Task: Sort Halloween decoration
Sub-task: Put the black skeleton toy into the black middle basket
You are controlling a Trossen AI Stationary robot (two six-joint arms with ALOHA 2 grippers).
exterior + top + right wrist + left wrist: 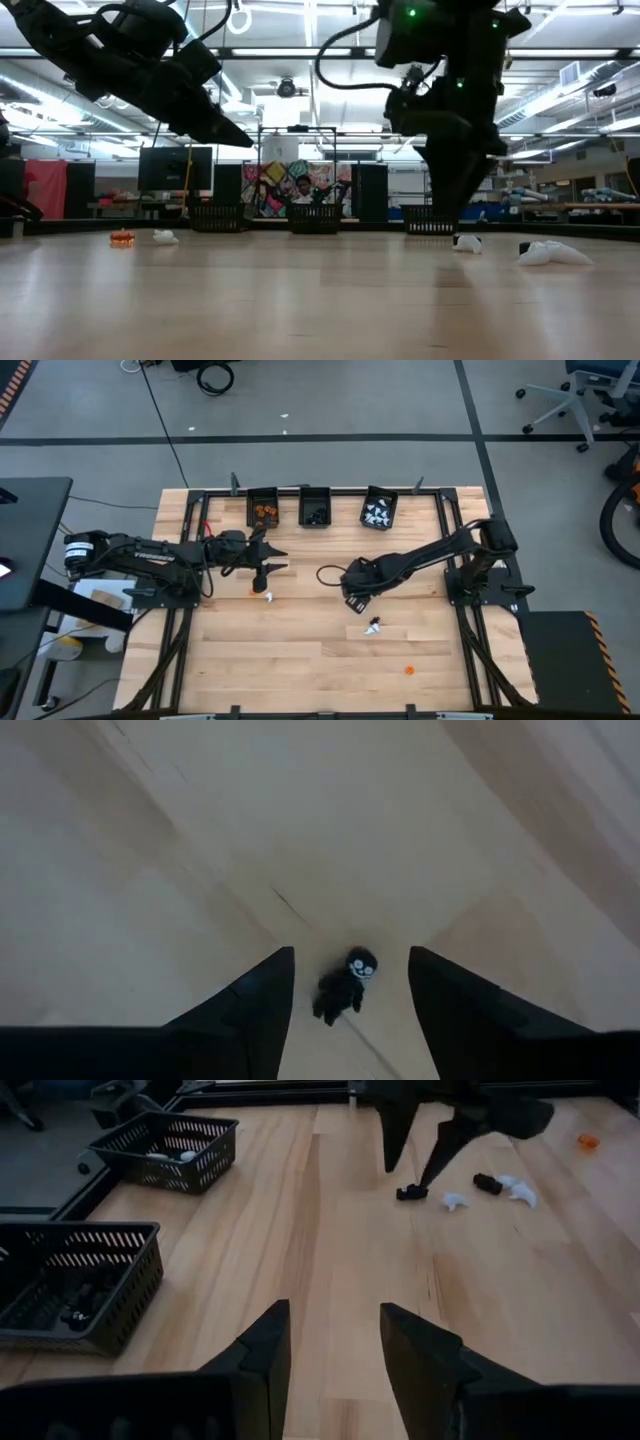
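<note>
While your right gripper [350,995] hangs low over the table [300,660] at the centre of the overhead frame, its fingers stand apart with a tiny black trinket [343,985] lying on the wood between them, untouched. Your left gripper [335,1345], left of centre, is also parted and empty. White trinkets [455,1201] lie nearby; three bins [313,507] line the top edge.

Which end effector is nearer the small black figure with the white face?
The right end effector. It hangs directly over the black figure, fingers open either side of it. The left end effector is well away across the table, near the left side, also open.
</note>
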